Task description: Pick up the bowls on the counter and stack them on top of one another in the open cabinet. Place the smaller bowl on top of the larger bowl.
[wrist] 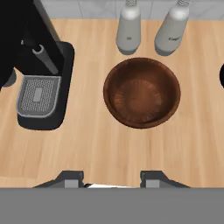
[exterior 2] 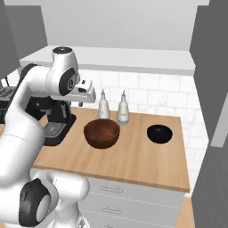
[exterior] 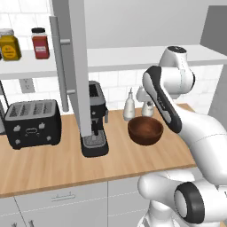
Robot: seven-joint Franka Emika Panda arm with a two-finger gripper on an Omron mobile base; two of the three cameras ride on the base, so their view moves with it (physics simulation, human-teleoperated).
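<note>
The larger bowl (wrist: 141, 92), wide and dark reddish-brown, stands upright and empty on the counter (wrist: 109, 140); it also shows in the base views (exterior: 145, 130) (exterior 2: 102, 132). My gripper (wrist: 112, 178) hangs high above the counter just in front of this bowl, open, with nothing between its fingertips (wrist: 72, 177). The hand (exterior 2: 84, 92) is well above the bowl's rim. The smaller bowl (exterior 2: 160, 133), black, sits to the right of the brown one, apart from it, and its edge (wrist: 222, 75) just shows in the hand view. The open cabinet's shelf (exterior: 111, 57) runs above, with its grey door (exterior: 73, 66) swung out.
Two white bottles (exterior 2: 103, 107) (exterior 2: 123, 109) stand just behind the brown bowl. A black coffee machine (exterior: 95, 119) is to its left, under the door's edge. A toaster (exterior: 32, 123) sits further left. Two jars (exterior: 9, 44) (exterior: 40, 43) stand on the shelf's left end.
</note>
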